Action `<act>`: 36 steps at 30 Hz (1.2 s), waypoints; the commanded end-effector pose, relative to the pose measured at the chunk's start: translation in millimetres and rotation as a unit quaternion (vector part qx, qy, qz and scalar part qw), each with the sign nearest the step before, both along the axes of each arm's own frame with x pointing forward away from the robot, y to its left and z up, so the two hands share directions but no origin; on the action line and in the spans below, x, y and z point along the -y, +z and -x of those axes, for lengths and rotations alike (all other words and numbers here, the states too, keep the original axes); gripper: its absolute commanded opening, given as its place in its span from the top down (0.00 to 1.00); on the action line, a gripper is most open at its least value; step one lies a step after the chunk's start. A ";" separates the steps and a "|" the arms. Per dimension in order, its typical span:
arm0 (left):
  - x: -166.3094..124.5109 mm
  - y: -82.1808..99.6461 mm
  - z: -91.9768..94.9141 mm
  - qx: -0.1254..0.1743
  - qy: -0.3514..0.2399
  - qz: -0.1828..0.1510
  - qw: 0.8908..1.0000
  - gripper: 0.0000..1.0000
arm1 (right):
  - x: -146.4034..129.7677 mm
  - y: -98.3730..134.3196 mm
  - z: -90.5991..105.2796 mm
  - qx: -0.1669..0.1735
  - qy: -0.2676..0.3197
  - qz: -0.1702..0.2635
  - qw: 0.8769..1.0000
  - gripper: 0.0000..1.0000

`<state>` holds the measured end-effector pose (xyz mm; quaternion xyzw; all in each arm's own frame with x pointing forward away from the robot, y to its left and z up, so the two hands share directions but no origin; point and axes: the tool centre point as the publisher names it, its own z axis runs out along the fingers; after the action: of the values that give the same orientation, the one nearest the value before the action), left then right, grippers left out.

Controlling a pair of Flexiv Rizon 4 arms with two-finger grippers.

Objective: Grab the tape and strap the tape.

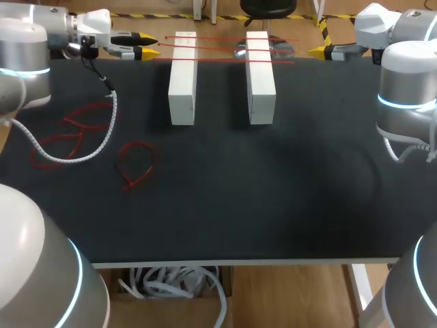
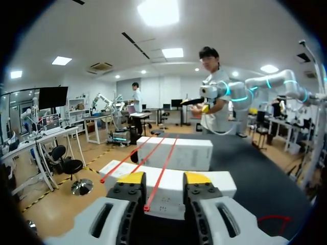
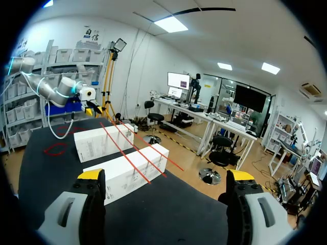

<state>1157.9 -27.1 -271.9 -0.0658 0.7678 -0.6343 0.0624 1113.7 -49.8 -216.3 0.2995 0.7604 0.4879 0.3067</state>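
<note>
Three thin red straps lie side by side across two white boxes at the top middle of the head view. They run flat from the left box to the right box and stick out a little past both. More red strap lies loose on the black table. There is one loop left of the middle and a tangle at the far left, with a white cord over it.

The left gripper is in the upper left, just beside the strap ends. The right gripper is in the upper right, near the other ends.

In the left wrist view the left gripper has its fingers spread. The straps run away ahead of it over the near box and the far box. One strap end shows in the gap between the fingers, but it is not pinched. The head view does not show this.

In the right wrist view the right gripper has its fingers spread very wide and holds nothing. The near box and the straps are ahead of it. Both wrist views show grey print on the box sides, and it is too small to read
</note>
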 end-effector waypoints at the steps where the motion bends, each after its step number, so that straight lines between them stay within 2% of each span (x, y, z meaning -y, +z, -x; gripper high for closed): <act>1: -0.1 -10.5 -13.1 -0.004 -0.034 0.007 0.999 0.67 | 0.0 0.0 -0.2 0.000 0.000 0.000 1.000 0.00; 4: -1.1 -14.8 -16.9 -0.001 -0.040 0.007 0.999 0.64 | 0.0 0.0 -0.2 0.000 0.000 0.000 1.000 0.00; 9: -2.1 -23.5 -23.1 0.001 -0.045 0.005 0.999 0.71 | 0.0 0.0 -0.2 0.000 0.000 0.000 1.000 0.00; 17: -4.4 -31.3 -27.8 -0.001 -0.055 0.009 0.998 0.68 | 0.0 0.0 -0.2 0.000 0.000 0.000 1.000 0.00; 36: -15.1 -53.0 -33.2 0.001 -0.029 0.005 1.000 0.72 | 0.0 0.0 -0.2 0.000 0.000 0.000 1.000 0.00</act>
<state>1185.4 -14.4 -320.2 -0.0492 0.7680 -0.6365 0.0514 1113.7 -49.8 -216.3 0.2995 0.7604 0.4879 0.3067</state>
